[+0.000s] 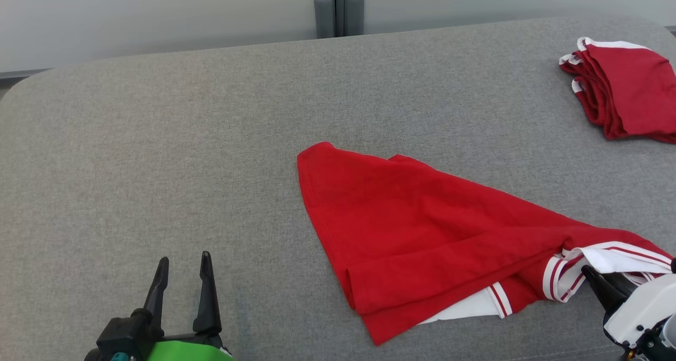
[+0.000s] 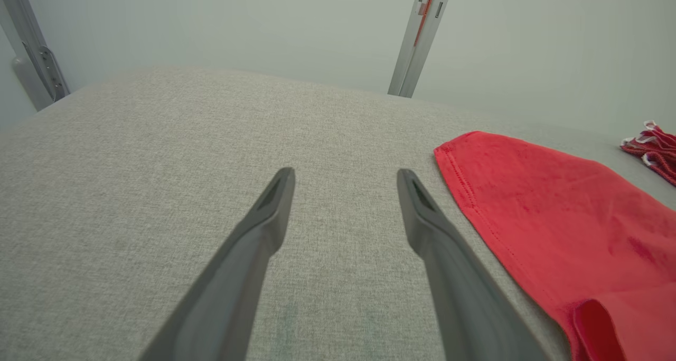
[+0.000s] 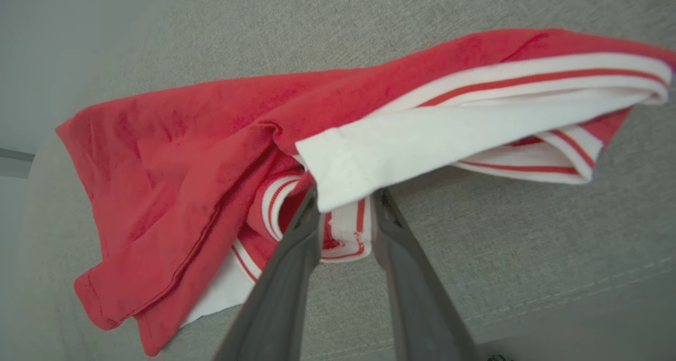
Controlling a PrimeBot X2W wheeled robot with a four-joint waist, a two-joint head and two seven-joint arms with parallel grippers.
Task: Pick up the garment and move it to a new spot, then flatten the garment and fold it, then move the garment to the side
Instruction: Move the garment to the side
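You have the garment (image 1: pixel 422 234) lying rumpled near the tabletop's (image 1: pixel 158 139) front right edge, unflattened and unfolded; left gripper (image 1: pixel 185 256) released and idle, right gripper (image 3: pixel 346 192) at its white hem, grip indeterminate.

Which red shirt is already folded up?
The folded garment at the far right, a tidy pile; the middle garment lies spread out loosely.

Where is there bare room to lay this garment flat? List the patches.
Free: grey surface left of the red garment, ahead of the left gripper; also the far strip behind it. Crowded: the folded pile at far right.
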